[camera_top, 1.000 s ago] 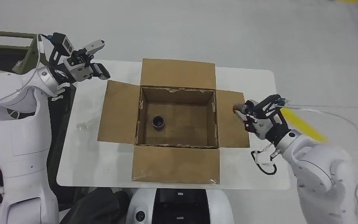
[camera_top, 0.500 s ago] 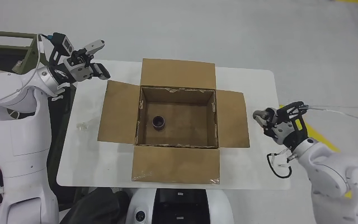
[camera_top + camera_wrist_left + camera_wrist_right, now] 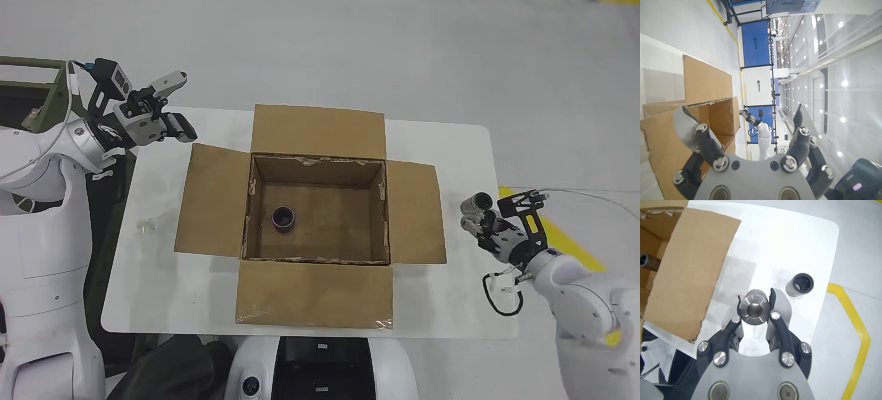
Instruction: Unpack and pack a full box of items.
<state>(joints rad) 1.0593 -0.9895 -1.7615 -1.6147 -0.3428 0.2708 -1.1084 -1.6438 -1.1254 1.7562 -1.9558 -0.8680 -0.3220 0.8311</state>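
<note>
Gripping a steel sleeve (image 3: 755, 310) by its sides, the right end effector (image 3: 755, 303) sits just beyond the right flap of the box (image 3: 317, 225), over bare tabletop (image 3: 783, 247). The sleeve's bore faces the wrist camera. Whether the sleeve touches the tabletop cannot be told.

Box: open, all four flaps folded outward, cavity exposed. Inside the box, left of its centre, one dark tube (image 3: 284, 217) stands with its open end up.

Bearing (image 3: 800, 284): silver shell, black bore. It rests on the tabletop outside the box, near the gripped sleeve on the side away from the box, and the two are not touching.

Left end effector (image 3: 178, 103): held off the box's far left corner, near the tabletop edge. Its fingers are spread wide, with nothing between them.
</note>
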